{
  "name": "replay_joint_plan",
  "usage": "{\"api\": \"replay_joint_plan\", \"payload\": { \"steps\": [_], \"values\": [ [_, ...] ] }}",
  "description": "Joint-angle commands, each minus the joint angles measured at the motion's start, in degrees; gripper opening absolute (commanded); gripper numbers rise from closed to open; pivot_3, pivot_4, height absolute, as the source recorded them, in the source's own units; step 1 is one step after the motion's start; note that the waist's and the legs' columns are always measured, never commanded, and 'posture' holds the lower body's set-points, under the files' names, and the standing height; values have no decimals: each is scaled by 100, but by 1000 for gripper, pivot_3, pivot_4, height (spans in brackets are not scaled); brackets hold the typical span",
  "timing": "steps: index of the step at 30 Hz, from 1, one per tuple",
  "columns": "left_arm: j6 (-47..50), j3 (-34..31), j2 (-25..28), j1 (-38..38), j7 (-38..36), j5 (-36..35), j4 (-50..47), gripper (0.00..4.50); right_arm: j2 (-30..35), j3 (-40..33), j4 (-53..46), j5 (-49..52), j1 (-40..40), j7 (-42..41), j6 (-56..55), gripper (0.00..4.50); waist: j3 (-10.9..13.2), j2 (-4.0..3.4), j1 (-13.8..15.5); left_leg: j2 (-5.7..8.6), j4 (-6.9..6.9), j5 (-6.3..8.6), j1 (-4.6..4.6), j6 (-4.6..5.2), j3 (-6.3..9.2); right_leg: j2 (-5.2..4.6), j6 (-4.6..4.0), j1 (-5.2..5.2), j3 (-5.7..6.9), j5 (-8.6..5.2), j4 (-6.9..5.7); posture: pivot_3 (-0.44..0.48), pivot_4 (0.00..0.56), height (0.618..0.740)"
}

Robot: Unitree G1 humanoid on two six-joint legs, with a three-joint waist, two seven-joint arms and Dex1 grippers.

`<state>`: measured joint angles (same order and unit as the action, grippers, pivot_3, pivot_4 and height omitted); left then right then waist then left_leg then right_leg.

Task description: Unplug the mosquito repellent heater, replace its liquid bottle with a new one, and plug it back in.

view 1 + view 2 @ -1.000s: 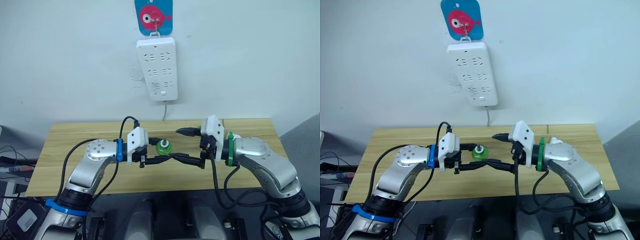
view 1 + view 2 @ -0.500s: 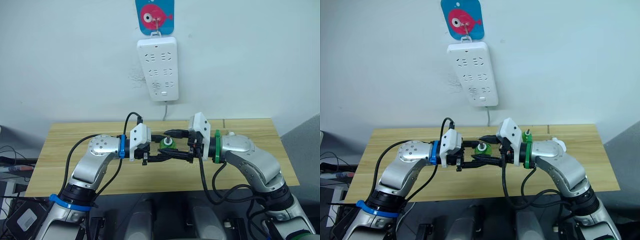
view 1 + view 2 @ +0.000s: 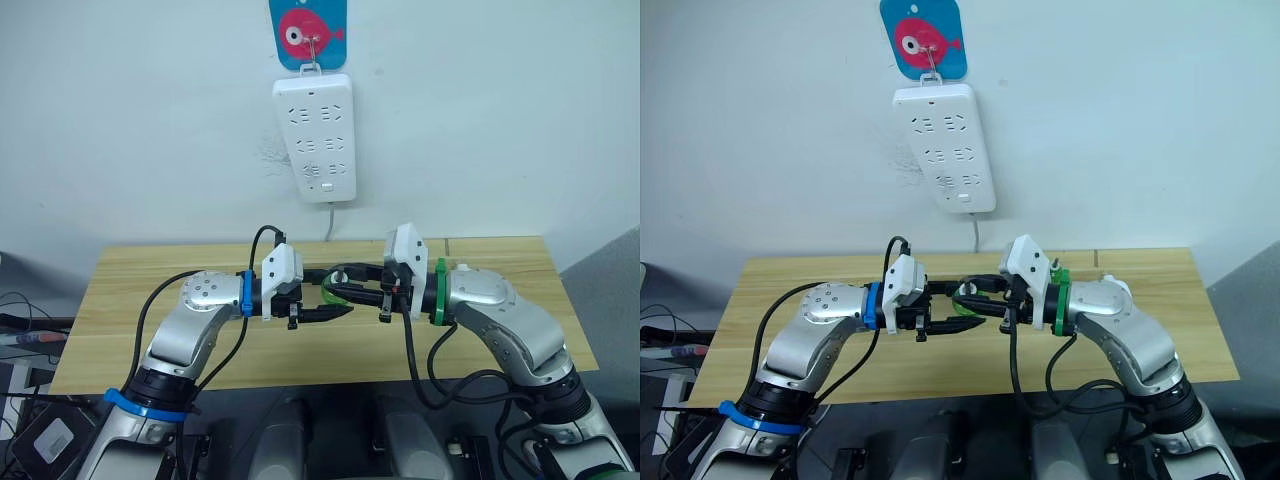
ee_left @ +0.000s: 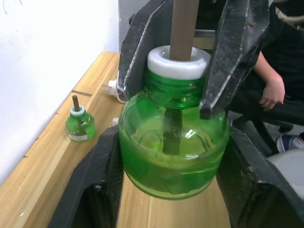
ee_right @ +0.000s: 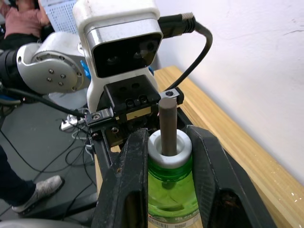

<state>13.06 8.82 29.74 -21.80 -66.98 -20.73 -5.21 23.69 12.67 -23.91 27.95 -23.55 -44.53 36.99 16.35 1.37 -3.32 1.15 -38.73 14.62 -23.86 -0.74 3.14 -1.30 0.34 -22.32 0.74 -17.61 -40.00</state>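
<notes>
A green liquid bottle [image 4: 173, 156] with a white collar and a brown wick hangs in the air between my two arms, above the table. My right gripper [image 5: 168, 145] is shut on the bottle's neck, just under the collar. My left gripper [image 3: 332, 294] faces it from the other side, open, its fingers [image 4: 97, 183] standing on either side of the bottle's body. A second, smaller green bottle [image 4: 80, 124] stands on the table near the wall. Next to it lies the white mosquito repellent heater [image 4: 113, 89], prongs showing, mostly hidden behind a right finger.
A white power strip [image 3: 313, 135] hangs on the wall under a blue fish hook [image 3: 307, 30], its cable dropping behind the wooden table [image 3: 120, 290]. A seated person's hand [image 4: 270, 92] shows beyond the table's end. Cables lie on the floor at the left.
My right gripper came in from the right and closed on the bottle's neck. My left gripper's fingers still stand on either side of the bottle's body.
</notes>
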Motion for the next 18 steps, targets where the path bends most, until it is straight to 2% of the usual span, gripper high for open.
{"api": "replay_joint_plan", "payload": {
  "steps": [1,3,6,11,18],
  "values": [
    [63,-153,61,-43,-2,-164,-99,3869,4,-479,-228,410,73,145,224,852,-1,1,0,0,0,0,0,0,-1,0,0,0,-1,0,0,-116,233,740],
    [361,-201,173,2,-29,-264,-6,4473,-23,-872,-243,751,118,354,528,852,-1,1,0,1,0,0,0,0,-3,-1,0,1,-2,0,1,-116,233,740],
    [913,-322,175,64,185,-500,-17,4484,-130,-1463,-250,1337,133,774,1042,852,-1,0,-1,1,0,0,1,0,-2,0,0,1,-2,0,-1,-122,230,740],
    [3051,-1011,-529,-26,1587,-1975,-585,4484,-1121,-2609,-298,3205,397,2577,1935,852,-2,2,-6,0,0,0,-2,0,3,0,0,1,0,0,-2,-132,223,740],
    [4719,-1744,-1292,-192,3031,-3792,-1047,4484,-2003,-2819,-435,4995,549,4582,1753,852,-8,1,-37,0,-5,0,-1,0,-3,0,4,0,-3,3,-11,-130,218,740]
  ]
}}
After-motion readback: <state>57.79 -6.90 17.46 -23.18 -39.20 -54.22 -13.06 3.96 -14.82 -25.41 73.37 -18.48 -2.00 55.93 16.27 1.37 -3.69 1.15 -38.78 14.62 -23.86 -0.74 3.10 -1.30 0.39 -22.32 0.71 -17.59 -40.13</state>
